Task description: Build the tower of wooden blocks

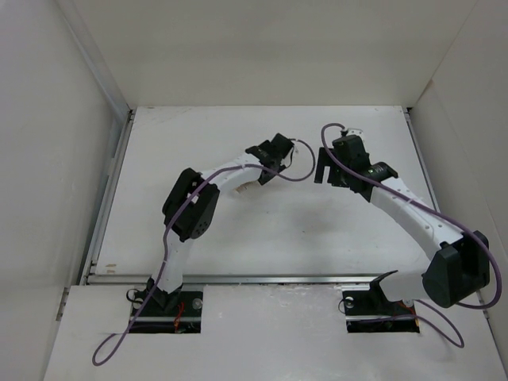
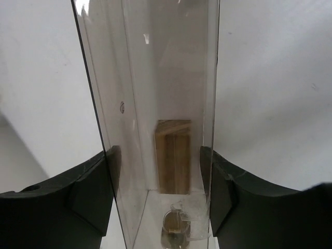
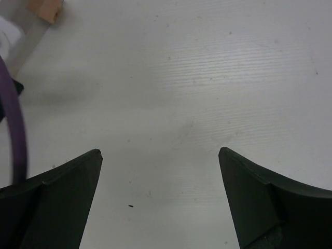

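A: White bench (image 1: 262,238), white walls on three sides. Where do we log the blocks (image 2: 174,155)?
B: Inside the clear box (image 2: 155,78), a short tan column deep within it, seen through the walls in the left wrist view.
A: Fingers?
B: Left fingers (image 2: 88,192) clamped on the box's two long walls. Right fingers (image 3: 57,202) wide apart above the bench, nothing between them.
A: Handling?
B: We judge the blocks light, stiff and not fragile, but small and easily toppled. The box walls look smooth, likely slippery. We would take each block by two opposite flat faces, near mid-height, with a gentle squeeze.
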